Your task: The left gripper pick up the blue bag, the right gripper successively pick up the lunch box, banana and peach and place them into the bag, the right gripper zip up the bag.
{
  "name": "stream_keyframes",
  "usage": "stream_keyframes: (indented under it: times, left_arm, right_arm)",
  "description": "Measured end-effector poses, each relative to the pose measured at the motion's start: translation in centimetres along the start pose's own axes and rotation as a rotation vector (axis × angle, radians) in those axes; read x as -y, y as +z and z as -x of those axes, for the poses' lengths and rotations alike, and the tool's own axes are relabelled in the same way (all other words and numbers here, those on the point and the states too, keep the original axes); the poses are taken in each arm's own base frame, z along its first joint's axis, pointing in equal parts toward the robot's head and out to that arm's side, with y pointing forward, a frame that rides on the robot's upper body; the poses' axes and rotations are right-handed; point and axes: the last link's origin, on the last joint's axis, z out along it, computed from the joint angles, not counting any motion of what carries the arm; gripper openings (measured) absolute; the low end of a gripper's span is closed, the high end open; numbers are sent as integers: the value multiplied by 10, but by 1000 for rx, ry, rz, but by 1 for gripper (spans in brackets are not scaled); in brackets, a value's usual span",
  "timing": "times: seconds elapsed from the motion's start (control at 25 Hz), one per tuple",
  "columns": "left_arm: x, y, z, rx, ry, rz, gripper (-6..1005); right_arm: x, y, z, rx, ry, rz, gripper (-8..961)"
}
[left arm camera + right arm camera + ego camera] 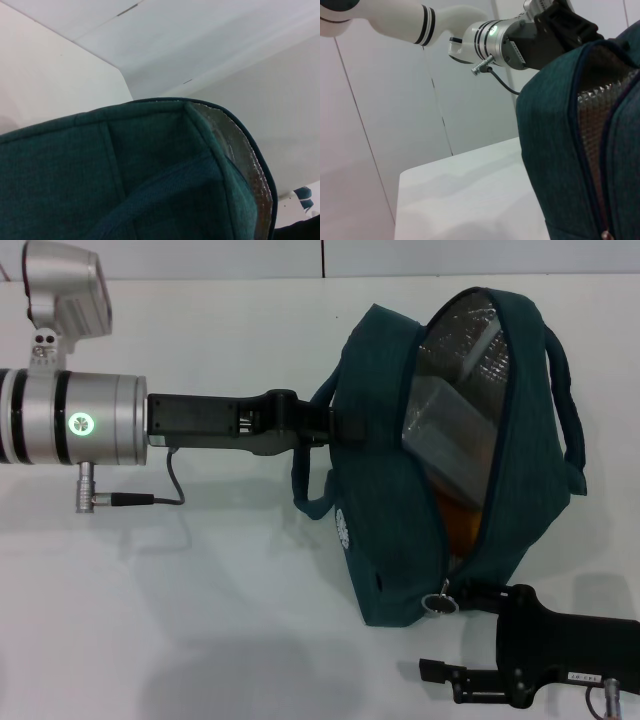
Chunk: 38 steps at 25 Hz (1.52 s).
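The blue bag (390, 540) stands upright on the white table with its mouth open and its silver foil lining (470, 340) showing. My left gripper (325, 430) reaches in from the left and is shut on the bag's upper side by a handle loop. Inside, the clear lunch box (445, 430) stands tilted, and an orange-yellow bit of the banana (462, 522) lies below it. The peach is hidden. My right gripper (452, 632) is at the bag's lower corner, open, with its upper finger beside the metal zipper ring (440, 602). The bag's fabric (125, 175) fills the lower part of the left wrist view.
The white table (200, 620) runs under both arms, with a pale wall behind it. A black cable (170, 485) loops under the left wrist. The bag's far handle (572, 410) sticks out to the right. The table's edge (420, 172) shows in the right wrist view.
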Motion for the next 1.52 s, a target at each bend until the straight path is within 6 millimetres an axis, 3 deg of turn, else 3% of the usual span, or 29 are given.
stream_keyframes:
  times: [0.4,0.8,1.04,1.52]
  left_arm:
    - [0,0,0,0,0,1,33]
    - [0,0,0,2,0,3,33]
    - [-1,0,0,1,1,4,33]
    - [-1,0,-1,1,2,5,35]
  right_arm:
    - [2,-3,-1,6,12,-33,697]
    - [2,-3,-3,3,17,-44,218]
    - [2,-5,-4,1,17,-51,116]
    - [2,-7,-7,-8,13,-65,111]
